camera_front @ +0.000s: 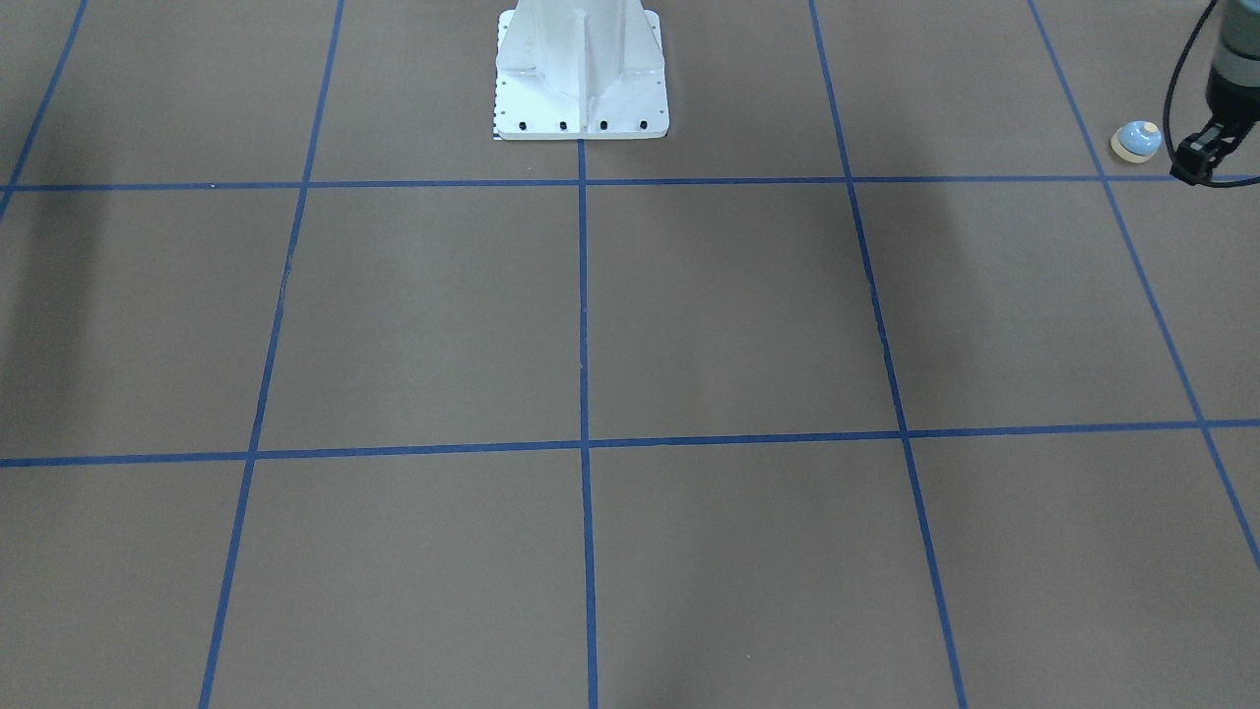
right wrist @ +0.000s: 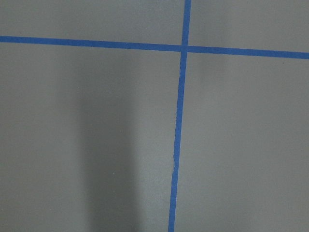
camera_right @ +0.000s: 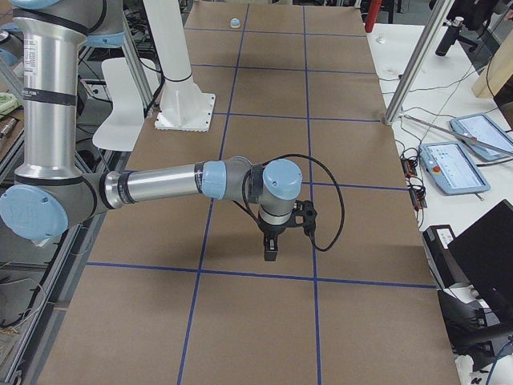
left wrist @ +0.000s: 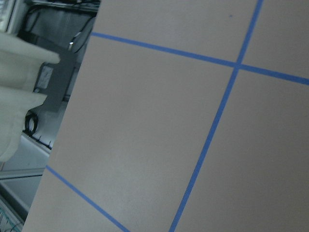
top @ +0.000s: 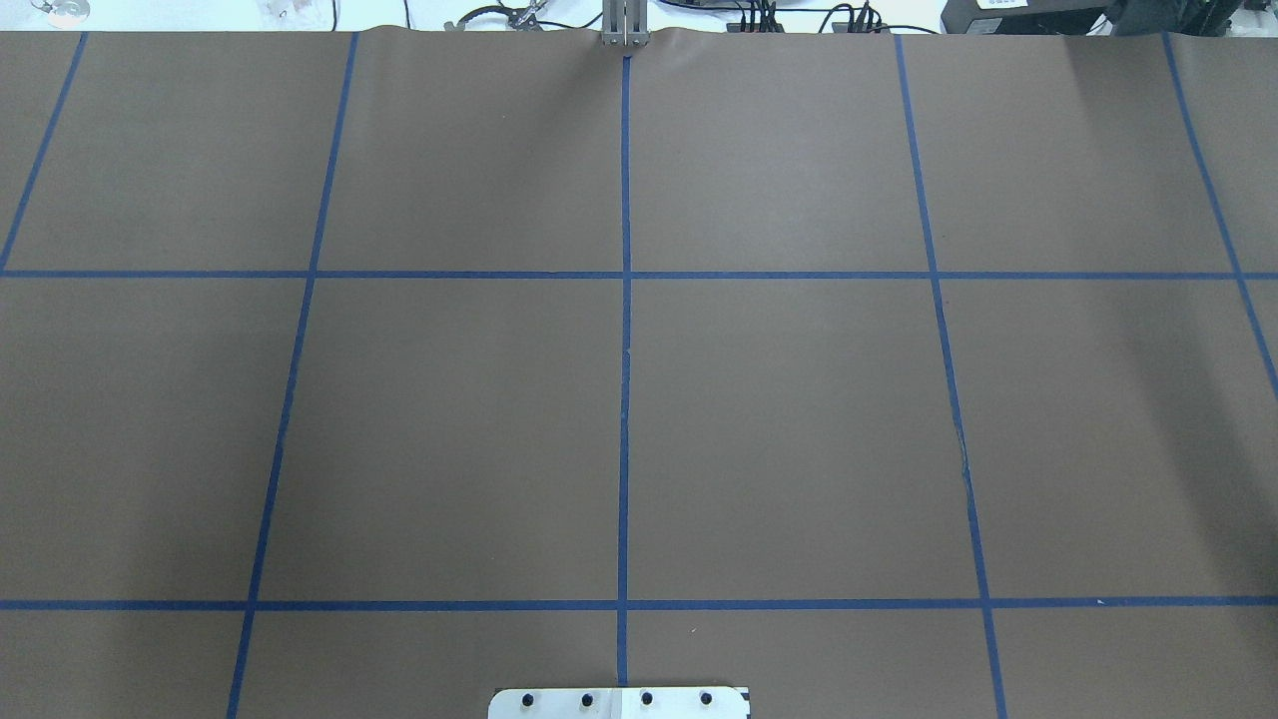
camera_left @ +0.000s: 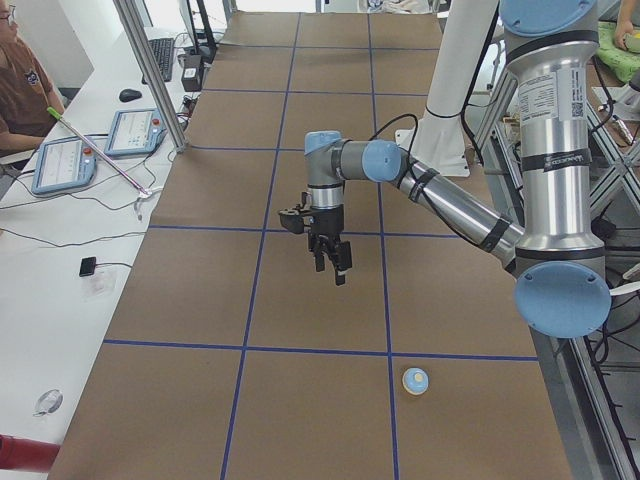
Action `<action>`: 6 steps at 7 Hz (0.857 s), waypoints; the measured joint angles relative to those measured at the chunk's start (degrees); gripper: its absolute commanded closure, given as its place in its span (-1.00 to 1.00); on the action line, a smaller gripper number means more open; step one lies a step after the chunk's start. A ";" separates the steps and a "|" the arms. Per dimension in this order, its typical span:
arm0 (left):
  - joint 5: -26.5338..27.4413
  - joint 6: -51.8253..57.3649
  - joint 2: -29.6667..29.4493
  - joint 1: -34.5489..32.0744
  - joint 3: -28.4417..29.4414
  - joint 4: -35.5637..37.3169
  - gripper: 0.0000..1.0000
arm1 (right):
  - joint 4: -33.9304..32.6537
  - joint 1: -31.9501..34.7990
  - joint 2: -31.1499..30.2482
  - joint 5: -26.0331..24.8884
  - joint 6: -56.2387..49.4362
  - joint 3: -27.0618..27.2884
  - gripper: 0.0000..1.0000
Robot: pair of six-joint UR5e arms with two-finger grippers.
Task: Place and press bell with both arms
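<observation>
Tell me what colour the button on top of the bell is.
The button is cream, atop the light-blue bell; clearest in the exterior front-facing view.

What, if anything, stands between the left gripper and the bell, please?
Nothing visible does. The bell sits alone on the brown table, and the left gripper hovers close beside it, with only table surface showing between them.

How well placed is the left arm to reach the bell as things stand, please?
Probably yes. The bell stands alone on the table, and the left gripper hovers nearby with nothing between them. It looks to need only a short move across and down.
</observation>
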 measured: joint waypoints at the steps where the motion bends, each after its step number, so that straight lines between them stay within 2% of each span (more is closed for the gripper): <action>1: 1.77 -13.22 2.78 6.21 -0.33 0.27 -1.00 | -0.01 -0.01 0.13 -0.22 0.03 0.04 -1.00; 4: 2.74 -46.97 9.02 22.17 1.00 0.52 -1.00 | 0.03 -0.01 0.49 -0.73 0.05 0.13 -1.00; 6: 2.22 -64.69 10.01 31.12 6.85 -1.54 -1.00 | 0.08 -0.06 0.81 -0.71 0.05 0.42 -1.00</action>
